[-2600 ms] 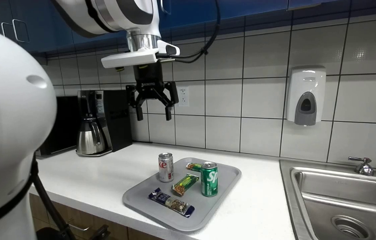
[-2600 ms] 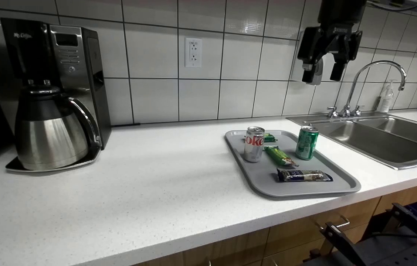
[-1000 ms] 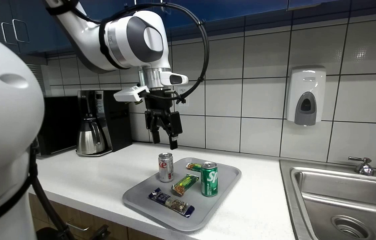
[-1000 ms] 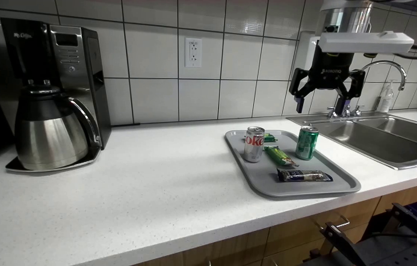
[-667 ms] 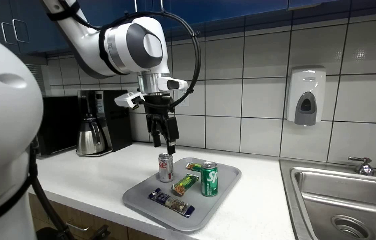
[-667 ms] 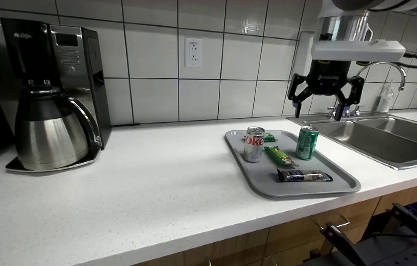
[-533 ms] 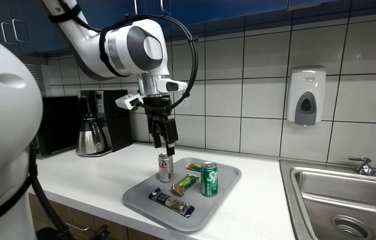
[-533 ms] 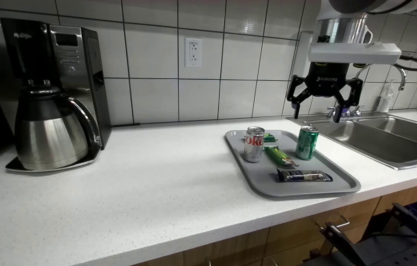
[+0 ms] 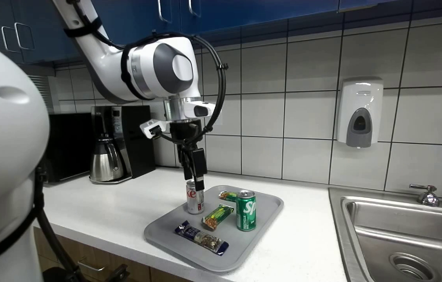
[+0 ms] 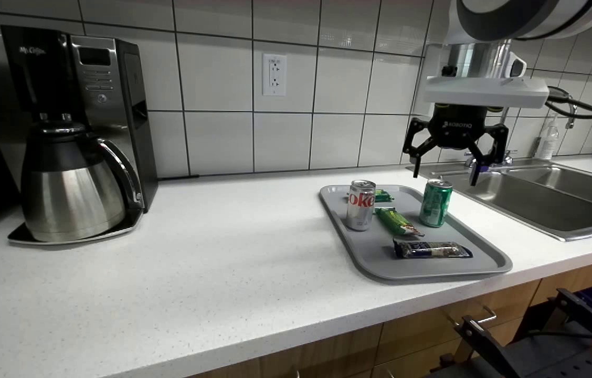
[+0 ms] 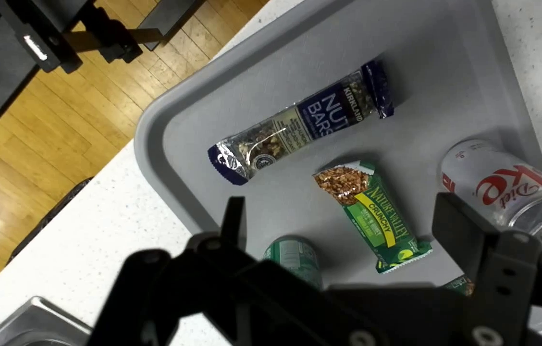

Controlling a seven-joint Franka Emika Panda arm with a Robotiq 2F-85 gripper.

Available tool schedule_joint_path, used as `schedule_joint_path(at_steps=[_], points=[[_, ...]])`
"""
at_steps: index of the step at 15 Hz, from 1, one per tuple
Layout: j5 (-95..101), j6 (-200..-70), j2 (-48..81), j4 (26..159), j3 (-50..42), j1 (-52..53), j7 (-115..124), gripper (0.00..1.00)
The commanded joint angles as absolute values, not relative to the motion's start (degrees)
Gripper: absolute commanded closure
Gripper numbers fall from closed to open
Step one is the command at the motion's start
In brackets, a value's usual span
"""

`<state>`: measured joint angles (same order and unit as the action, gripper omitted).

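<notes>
On the grey tray (image 10: 374, 260) in an exterior view, left to right: silver can (image 10: 361, 206), upright, probably stiff-walled and slick, which I judge best held at mid-height; central green-wrapped bar (image 10: 397, 221), likely light and crumbly, best pinched gently across its middle; green can (image 10: 436, 203), upright, likely similar. Above, my gripper (image 10: 445, 176) hangs empty, jaws spread wide.

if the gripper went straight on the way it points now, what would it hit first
Likely the nut bar, which lies below the open gripper in the exterior views. Depth is unclear, so it might meet the green Nature Valley bar instead.
</notes>
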<state>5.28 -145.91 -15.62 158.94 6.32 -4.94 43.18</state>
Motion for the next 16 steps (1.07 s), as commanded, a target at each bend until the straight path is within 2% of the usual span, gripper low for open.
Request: schedule_joint_path(at_steps=[1,16], points=[[7.9,-148.5,-13.7,158.9,7.8,-6.5,49.3,0.0],[20.1,-156.3,-5.1,158.9,6.3,-6.2,73.8,0.0]])
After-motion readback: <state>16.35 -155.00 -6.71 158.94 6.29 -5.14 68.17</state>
